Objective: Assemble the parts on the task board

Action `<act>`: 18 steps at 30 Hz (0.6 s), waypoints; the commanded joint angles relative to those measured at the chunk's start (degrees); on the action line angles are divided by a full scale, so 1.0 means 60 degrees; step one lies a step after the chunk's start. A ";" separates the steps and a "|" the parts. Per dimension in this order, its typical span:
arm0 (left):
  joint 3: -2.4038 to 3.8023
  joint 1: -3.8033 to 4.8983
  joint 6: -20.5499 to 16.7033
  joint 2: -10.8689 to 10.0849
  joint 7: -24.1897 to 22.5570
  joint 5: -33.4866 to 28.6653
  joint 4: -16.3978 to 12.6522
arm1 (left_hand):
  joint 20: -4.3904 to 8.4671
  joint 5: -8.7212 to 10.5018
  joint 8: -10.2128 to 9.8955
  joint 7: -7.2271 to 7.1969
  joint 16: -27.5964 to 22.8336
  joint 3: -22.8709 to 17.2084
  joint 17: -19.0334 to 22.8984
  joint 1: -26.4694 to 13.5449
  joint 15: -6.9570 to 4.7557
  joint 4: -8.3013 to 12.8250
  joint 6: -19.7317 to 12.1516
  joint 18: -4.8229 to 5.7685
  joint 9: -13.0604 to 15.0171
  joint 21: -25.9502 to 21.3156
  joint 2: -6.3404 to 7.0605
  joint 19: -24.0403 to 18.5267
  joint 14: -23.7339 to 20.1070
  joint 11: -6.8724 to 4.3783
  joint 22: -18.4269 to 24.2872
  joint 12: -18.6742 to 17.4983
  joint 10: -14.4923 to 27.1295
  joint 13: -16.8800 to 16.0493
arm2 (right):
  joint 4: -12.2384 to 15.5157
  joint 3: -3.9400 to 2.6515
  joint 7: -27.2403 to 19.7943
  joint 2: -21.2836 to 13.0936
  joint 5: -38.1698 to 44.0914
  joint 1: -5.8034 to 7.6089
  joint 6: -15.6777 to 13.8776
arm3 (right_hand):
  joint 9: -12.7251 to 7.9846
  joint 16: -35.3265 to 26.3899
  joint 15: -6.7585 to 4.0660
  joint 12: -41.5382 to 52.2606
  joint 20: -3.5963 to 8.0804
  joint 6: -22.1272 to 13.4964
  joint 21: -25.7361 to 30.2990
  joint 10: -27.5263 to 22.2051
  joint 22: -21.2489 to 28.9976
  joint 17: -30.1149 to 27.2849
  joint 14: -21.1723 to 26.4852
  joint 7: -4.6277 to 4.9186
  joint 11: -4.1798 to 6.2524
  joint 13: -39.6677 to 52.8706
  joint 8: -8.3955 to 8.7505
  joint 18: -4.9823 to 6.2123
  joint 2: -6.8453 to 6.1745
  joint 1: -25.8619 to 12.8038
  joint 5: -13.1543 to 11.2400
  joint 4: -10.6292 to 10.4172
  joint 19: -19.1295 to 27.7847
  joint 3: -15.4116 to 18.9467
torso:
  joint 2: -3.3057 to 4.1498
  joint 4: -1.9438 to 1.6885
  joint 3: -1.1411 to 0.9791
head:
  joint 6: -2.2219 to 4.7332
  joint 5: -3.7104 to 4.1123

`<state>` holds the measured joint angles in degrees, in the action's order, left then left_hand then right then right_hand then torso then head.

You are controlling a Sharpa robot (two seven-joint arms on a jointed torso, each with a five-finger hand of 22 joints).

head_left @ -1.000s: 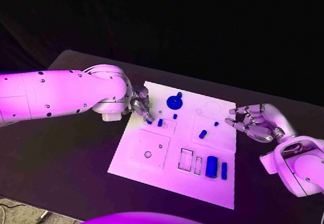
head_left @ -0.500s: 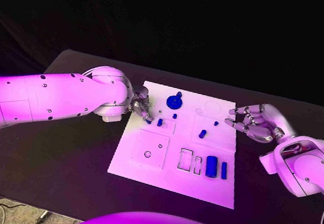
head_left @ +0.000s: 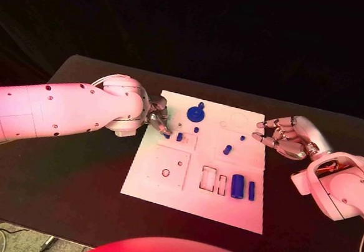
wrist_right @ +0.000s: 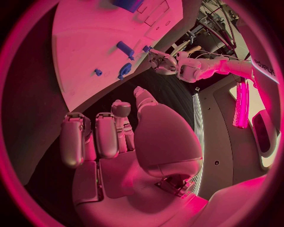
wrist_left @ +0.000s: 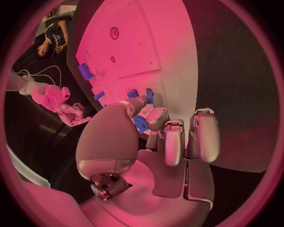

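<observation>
Your left hand pinches a small blue part at the task board's near-left edge, your right hand's fingers spread empty beside it, and several loose parts remain unplaced.

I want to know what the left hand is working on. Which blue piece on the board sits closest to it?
The small blue piece at the left hand's fingertips, near the white board's left edge. The other blue pieces lie farther right.

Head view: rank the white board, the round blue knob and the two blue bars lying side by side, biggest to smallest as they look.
1. White board.
2. Round blue knob and the wider bar: too alike to rank.
3. Thinner bar.
</observation>
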<state>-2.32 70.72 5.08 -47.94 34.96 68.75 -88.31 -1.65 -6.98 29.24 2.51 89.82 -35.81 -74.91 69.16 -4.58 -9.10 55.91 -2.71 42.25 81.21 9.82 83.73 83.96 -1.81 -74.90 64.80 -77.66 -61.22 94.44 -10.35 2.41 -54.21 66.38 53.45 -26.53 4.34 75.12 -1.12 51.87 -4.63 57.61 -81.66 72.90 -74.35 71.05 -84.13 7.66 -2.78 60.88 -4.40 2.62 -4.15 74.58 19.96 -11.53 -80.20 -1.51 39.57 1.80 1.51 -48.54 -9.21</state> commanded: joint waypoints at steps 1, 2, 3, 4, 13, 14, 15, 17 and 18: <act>0.0001 -0.0009 0.0130 -0.0006 0.0056 0.0101 -0.0031 | 0.0006 -0.0051 0.0041 -0.0029 0.0029 -0.1358 -0.2515 0.0072 -0.0040 0.1271 0.0039 0.0032 -0.0002 0.0040 -0.0036 0.0227 0.1007 -0.0008 -0.1159 0.0059 -0.0052 -0.0013 | 0.0006 0.0000 -0.0077 0.0009 0.0074 -0.0009 0.0074 | 0.0008 -0.0046 -0.0073 -0.0054 -0.0018 0.0082 0.0039 -0.0058 0.0011 -0.0014 -0.0334 0.0000 0.0020 -0.0010 -0.0015 0.0185 0.0063 0.0063 0.0027 -0.0031 0.0060 0.0037 | 0.0000 -0.0007 -0.0001 | -0.0016 -0.0014; 0.0001 -0.0009 0.0167 -0.0006 0.0063 0.0099 -0.0035 | 0.0006 -0.0051 0.0041 -0.0029 0.0029 -0.1358 -0.2515 0.0072 -0.0040 0.1271 0.0039 0.0032 -0.0002 0.0040 -0.0036 0.0227 0.1007 -0.0008 -0.1159 0.0059 -0.0052 -0.0013 | 0.0007 0.0000 -0.0077 0.0008 0.0074 -0.0010 0.0076 | 0.0008 -0.0046 -0.0073 -0.0054 -0.0018 0.0082 0.0039 -0.0058 0.0011 -0.0014 -0.0334 0.0000 0.0020 -0.0010 -0.0015 0.0185 0.0063 0.0063 0.0027 -0.0031 0.0060 0.0037 | 0.0002 -0.0004 -0.0004 | -0.0014 -0.0020; 0.0001 -0.0009 0.0232 -0.0004 0.0074 0.0097 -0.0039 | 0.0006 -0.0051 0.0041 -0.0029 0.0029 -0.1358 -0.2515 0.0072 -0.0040 0.1271 0.0039 0.0032 -0.0002 0.0040 -0.0036 0.0227 0.1007 -0.0008 -0.1159 0.0059 -0.0052 -0.0013 | 0.0008 0.0000 -0.0076 0.0008 0.0074 -0.0010 0.0080 | 0.0008 -0.0046 -0.0073 -0.0054 -0.0018 0.0082 0.0039 -0.0058 0.0011 -0.0014 -0.0334 0.0000 0.0020 -0.0010 -0.0015 0.0185 0.0063 0.0063 0.0027 -0.0031 0.0060 0.0037 | 0.0003 -0.0002 -0.0005 | -0.0012 -0.0022; 0.0001 -0.0009 0.0297 -0.0003 0.0084 0.0096 -0.0040 | 0.0006 -0.0051 0.0041 -0.0029 0.0029 -0.1358 -0.2515 0.0072 -0.0040 0.1271 0.0039 0.0032 -0.0002 0.0040 -0.0036 0.0227 0.1007 -0.0008 -0.1159 0.0059 -0.0052 -0.0013 | 0.0008 0.0000 -0.0075 0.0007 0.0073 -0.0010 0.0082 | 0.0008 -0.0046 -0.0073 -0.0054 -0.0018 0.0082 0.0039 -0.0058 0.0011 -0.0014 -0.0334 0.0000 0.0020 -0.0010 -0.0015 0.0185 0.0063 0.0063 0.0027 -0.0031 0.0060 0.0037 | 0.0002 0.0003 -0.0006 | -0.0012 -0.0023; 0.0002 -0.0009 0.0970 0.0007 0.0134 0.0069 -0.0025 | 0.0011 -0.0102 0.0064 -0.0037 0.0029 -0.1412 -0.2515 0.0045 -0.0044 0.1302 0.0056 0.0034 -0.0024 0.0043 0.0026 0.0232 0.1007 -0.0015 -0.1166 0.0074 -0.0078 -0.0027 | 0.0009 0.0000 -0.0070 -0.0002 0.0072 -0.0011 0.0106 | 0.0008 -0.0046 -0.0073 -0.0054 -0.0018 0.0082 0.0039 -0.0058 0.0011 -0.0014 -0.0334 0.0000 0.0020 -0.0010 -0.0015 0.0185 0.0063 0.0063 0.0027 -0.0031 0.0060 0.0037 | -0.0005 0.0002 -0.0010 | -0.0044 -0.0006; 0.0002 -0.0009 0.1023 0.0010 0.0136 0.0058 -0.0023 | 0.0013 -0.0129 0.0073 -0.0039 0.0029 -0.1430 -0.2515 0.0032 -0.0045 0.1312 0.0065 0.0035 -0.0034 0.0047 0.0050 0.0235 0.1007 -0.0017 -0.1171 0.0090 -0.0093 -0.0043 | 0.0009 0.0000 -0.0069 -0.0003 0.0072 -0.0011 0.0107 | 0.0008 -0.0046 -0.0073 -0.0054 -0.0018 0.0082 0.0039 -0.0058 0.0011 -0.0014 -0.0334 0.0000 0.0020 -0.0010 -0.0015 0.0185 0.0063 0.0063 0.0027 -0.0031 0.0060 0.0037 | -0.0005 0.0002 -0.0010 | -0.0044 -0.0006; 0.0002 -0.0010 0.1056 0.0013 0.0138 0.0047 -0.0020 | 0.0014 -0.0149 0.0079 -0.0041 0.0029 -0.1442 -0.2515 0.0021 -0.0045 0.1317 0.0072 0.0035 -0.0040 0.0045 0.0063 0.0234 0.1007 -0.0019 -0.1170 0.0101 -0.0103 -0.0056 | 0.0010 0.0000 -0.0069 -0.0003 0.0072 -0.0011 0.0107 | 0.0008 -0.0046 -0.0073 -0.0054 -0.0018 0.0082 0.0039 -0.0058 0.0011 -0.0014 -0.0334 0.0000 0.0020 -0.0010 -0.0015 0.0185 0.0063 0.0063 0.0027 -0.0031 0.0060 0.0037 | -0.0004 0.0002 -0.0010 | -0.0044 -0.0006; 0.0002 -0.0010 0.1078 0.0018 0.0139 0.0022 -0.0016 | 0.0015 -0.0174 0.0088 -0.0044 0.0029 -0.1458 -0.2515 0.0007 -0.0046 0.1322 0.0080 0.0035 -0.0050 0.0046 0.0078 0.0236 0.1007 -0.0020 -0.1173 0.0110 -0.0114 -0.0065 | 0.0010 0.0000 -0.0069 -0.0003 0.0072 -0.0011 0.0108 | 0.0008 -0.0046 -0.0073 -0.0054 -0.0018 0.0082 0.0039 -0.0058 0.0011 -0.0014 -0.0334 0.0000 0.0020 -0.0010 -0.0015 0.0185 0.0063 0.0063 0.0027 -0.0031 0.0060 0.0037 | -0.0001 0.0003 -0.0010 | -0.0049 -0.0004; 0.0002 -0.0010 0.1073 0.0021 0.0140 0.0011 -0.0012 | 0.0017 -0.0198 0.0095 -0.0045 0.0029 -0.1470 -0.2515 -0.0009 -0.0047 0.1325 0.0087 0.0035 -0.0058 0.0045 0.0093 0.0236 0.1007 -0.0022 -0.1173 0.0127 -0.0129 -0.0083 | 0.0010 0.0000 -0.0068 -0.0004 0.0072 -0.0011 0.0108 | 0.0008 -0.0046 -0.0073 -0.0054 -0.0018 0.0082 0.0039 -0.0058 0.0011 -0.0014 -0.0334 0.0000 0.0020 -0.0010 -0.0015 0.0185 0.0063 0.0063 0.0027 -0.0031 0.0060 0.0037 | -0.0001 0.0003 -0.0011 | -0.0050 -0.0003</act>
<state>-2.11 70.87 8.21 -47.90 35.26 69.00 -88.35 -1.65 -7.92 29.59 2.44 89.82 -36.25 -74.90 69.09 -4.57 -9.29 56.00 -2.71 41.97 81.21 9.89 83.73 83.96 -1.86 -74.90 65.44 -78.13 -61.67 94.45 -10.35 2.41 -54.25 66.37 53.43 -26.49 4.34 75.12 -1.12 51.87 -4.63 57.61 -81.66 72.91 -74.35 71.05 -84.13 7.66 -2.79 60.89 -4.40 2.62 -4.15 74.58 19.95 -11.53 -80.20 -1.51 39.56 1.81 1.45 -48.82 -9.23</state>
